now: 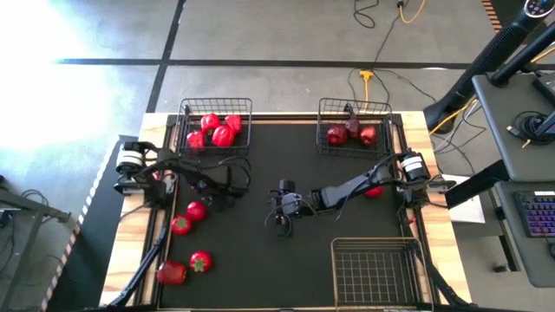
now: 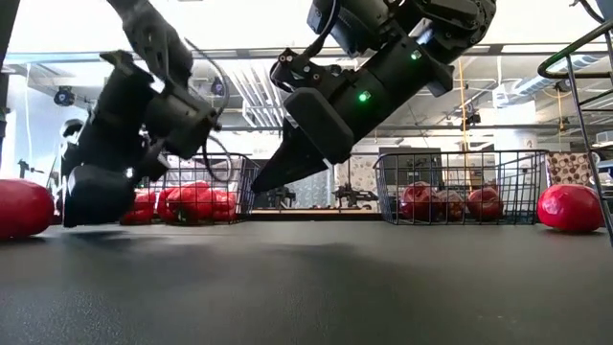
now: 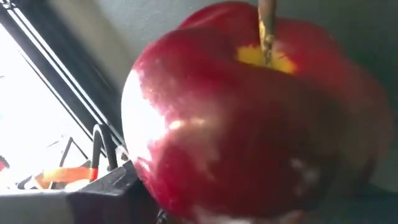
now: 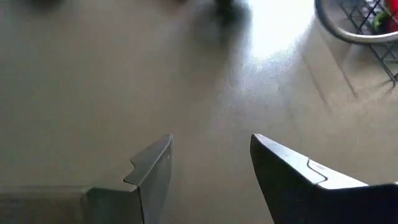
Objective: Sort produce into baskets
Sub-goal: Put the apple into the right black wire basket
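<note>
gripping a red fruit (image 3: 249, 112) left claw (image 1: 205, 189), right claw (image 1: 283, 211) parted, empty

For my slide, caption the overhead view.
Left hand at loose produce, right hand over bare mat; two baskets filled, near basket empty.

The left gripper (image 1: 211, 192) is at the left side of the mat (image 1: 286, 165). A fruit (image 3: 249, 112) sits right in front of it, very close. Behind it is a basket (image 1: 216, 123) with produce inside. More pieces lie near it: one (image 1: 196, 210) just beside it, one (image 1: 180, 225) a bit further, and two (image 1: 199, 261) well apart from it. The right gripper (image 1: 282, 215) is over the middle of the mat, with bare mat under it. Behind it is a second basket (image 1: 354, 126) holding fruit. A third basket (image 1: 375, 270) sits to its other side.
</note>
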You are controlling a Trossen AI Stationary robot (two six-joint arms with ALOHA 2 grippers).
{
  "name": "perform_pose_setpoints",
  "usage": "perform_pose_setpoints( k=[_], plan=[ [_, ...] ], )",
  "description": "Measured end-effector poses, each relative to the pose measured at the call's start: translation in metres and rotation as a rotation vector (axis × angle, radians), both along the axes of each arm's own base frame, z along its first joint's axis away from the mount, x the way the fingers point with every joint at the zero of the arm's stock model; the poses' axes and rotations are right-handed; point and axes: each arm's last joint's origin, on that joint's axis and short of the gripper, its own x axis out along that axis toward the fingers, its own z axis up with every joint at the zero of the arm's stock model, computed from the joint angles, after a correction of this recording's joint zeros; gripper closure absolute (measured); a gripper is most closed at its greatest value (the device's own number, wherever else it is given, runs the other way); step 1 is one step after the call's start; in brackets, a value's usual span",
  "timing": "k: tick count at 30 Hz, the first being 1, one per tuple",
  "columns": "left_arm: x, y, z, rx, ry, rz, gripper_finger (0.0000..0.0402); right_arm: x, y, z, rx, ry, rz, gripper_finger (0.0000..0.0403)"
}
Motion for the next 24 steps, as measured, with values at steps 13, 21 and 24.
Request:
perform_pose_setpoints(
  k=[13, 21, 24],
  plan=[
    [0.071, -0.077, 0.048, 0.145, -0.514, -0.376, 0.0143, -0.007, -0.002, -0.003, -0.067, 0.077, -0.021, 0.0196],
    [0.098, -0.087, 0.02, 0.123, -0.903, -0.544, 0.0149, -0.018, -0.006, 0.002, -0.103, 0.158, -0.083, 0.0196],
    [0.098, -0.085, 0.006, 0.138, -1.038, -0.582, 0.0149, -0.018, -0.006, 0.001, -0.096, 0.163, -0.088, 0.0196]
  ],
)
